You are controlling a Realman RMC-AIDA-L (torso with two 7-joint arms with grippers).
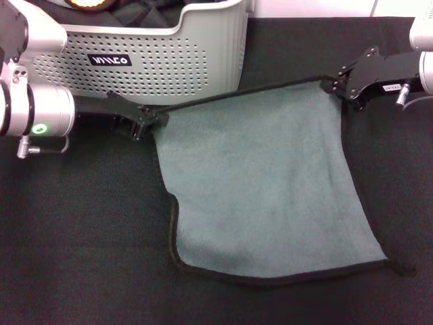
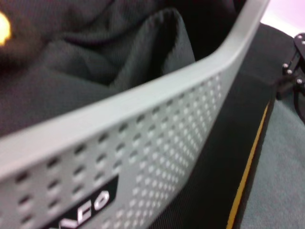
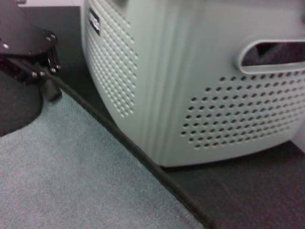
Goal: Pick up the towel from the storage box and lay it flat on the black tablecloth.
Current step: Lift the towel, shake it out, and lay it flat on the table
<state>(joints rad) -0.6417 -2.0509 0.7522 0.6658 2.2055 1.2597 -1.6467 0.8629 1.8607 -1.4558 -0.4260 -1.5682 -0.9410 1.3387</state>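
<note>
The towel [image 1: 264,183] is spread grey-green face up on the black tablecloth [image 1: 81,237], in front of the storage box [image 1: 189,61]. Its far edge runs taut between my two grippers. My left gripper [image 1: 147,120] is shut on the far left corner, close to the box's front wall. My right gripper [image 1: 338,88] is shut on the far right corner. The near corners rest on the cloth, and the near right one curls a little. In the left wrist view the towel [image 2: 281,176] shows a thin orange line along its edge. The right wrist view shows the towel [image 3: 71,176] beside the box [image 3: 190,86].
Dark fabric [image 2: 95,62] fills the inside of the storage box [image 2: 167,143], with an orange-yellow patch [image 1: 88,3] at its back. The box stands at the far left of the table. Black cloth [image 3: 257,191] stretches bare to the towel's left, right and front.
</note>
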